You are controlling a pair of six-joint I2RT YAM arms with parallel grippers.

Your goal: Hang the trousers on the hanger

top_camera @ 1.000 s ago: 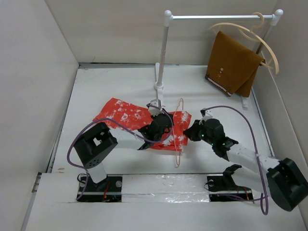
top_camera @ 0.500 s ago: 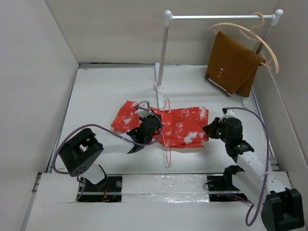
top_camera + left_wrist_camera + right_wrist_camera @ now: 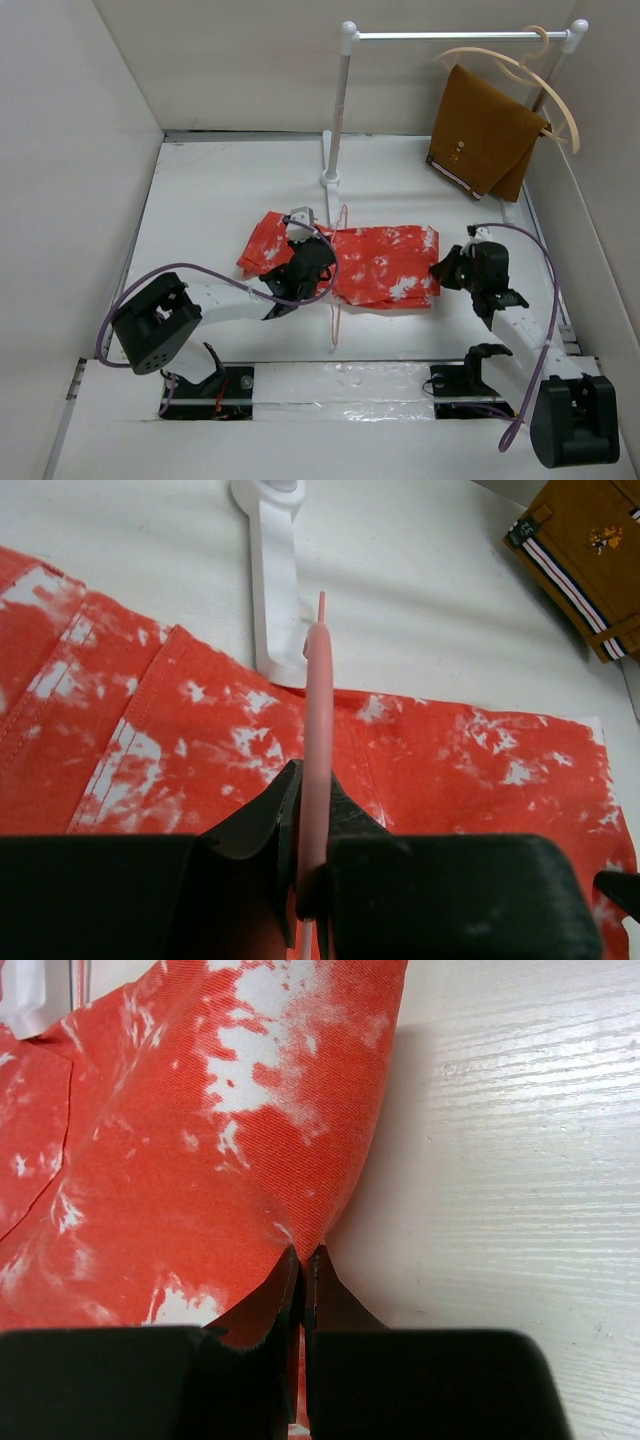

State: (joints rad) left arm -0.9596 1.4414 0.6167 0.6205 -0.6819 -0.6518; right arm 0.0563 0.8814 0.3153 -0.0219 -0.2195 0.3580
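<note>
The orange-red trousers (image 3: 385, 262) with white splotches lie spread flat across the middle of the table. The thin pink wire hanger (image 3: 338, 310) crosses them near their middle, with one end toward the rack. My left gripper (image 3: 318, 262) is shut on the hanger wire (image 3: 318, 710), above the trousers (image 3: 180, 730); its jaws (image 3: 312, 780) pinch the wire. My right gripper (image 3: 443, 268) is shut on the trousers' right edge. In the right wrist view the cloth (image 3: 200, 1140) folds into the closed gripper (image 3: 302, 1255).
A white clothes rack (image 3: 340, 110) stands at the back, its foot (image 3: 275, 600) just beyond the trousers. A brown folded cloth (image 3: 483, 130) hangs on a beige wooden hanger (image 3: 530, 70) at the back right. White walls enclose the left, back and right sides.
My right gripper has pulled the trousers' edge to the right, stretching them out flat. My left gripper has shifted slightly left with the hanger, which now crosses the trousers further to their left.
</note>
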